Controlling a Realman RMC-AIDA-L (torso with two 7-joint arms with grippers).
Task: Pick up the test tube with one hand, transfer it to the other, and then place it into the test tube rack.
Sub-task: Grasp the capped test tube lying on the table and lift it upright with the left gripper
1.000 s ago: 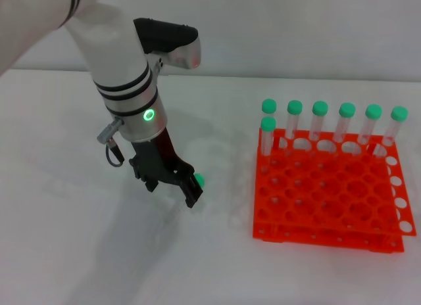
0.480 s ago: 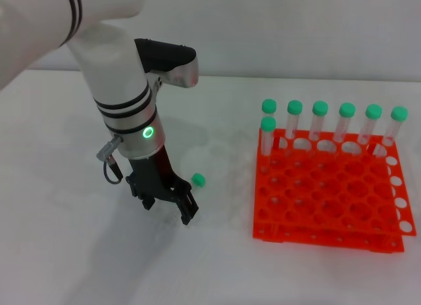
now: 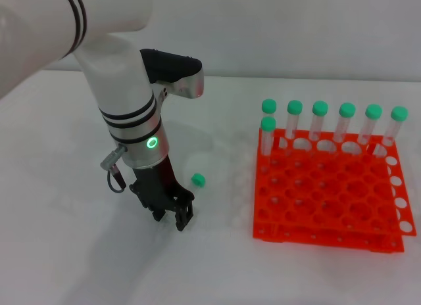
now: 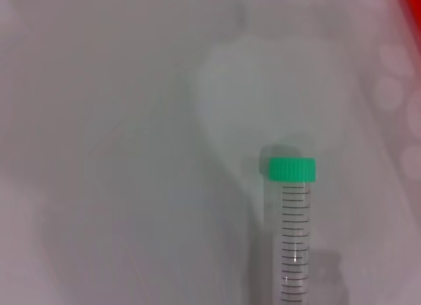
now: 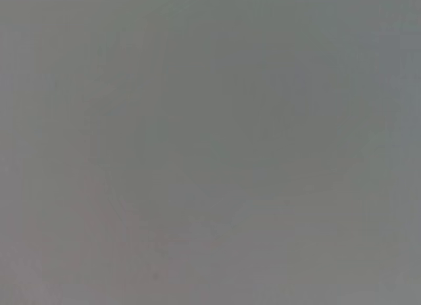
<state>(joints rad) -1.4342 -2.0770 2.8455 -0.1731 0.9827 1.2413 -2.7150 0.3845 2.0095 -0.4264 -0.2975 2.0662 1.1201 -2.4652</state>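
The test tube lies flat on the white table; its green cap shows in the head view just beyond my left gripper. Its clear body runs toward the gripper and is hard to make out there. The left wrist view shows the tube, cap and graduation marks, lying on the table. My left gripper points down at the table over the tube's lower end, with its jaws a little apart and holding nothing. The orange-red test tube rack stands to the right. My right gripper is out of view.
Several green-capped tubes stand upright in the rack's back row, and one more stands in the second row at its left end. The right wrist view shows only flat grey.
My left gripper has moved toward the near edge of the table, uncovering the green cap, and its jaws have narrowed. The tube has not moved.
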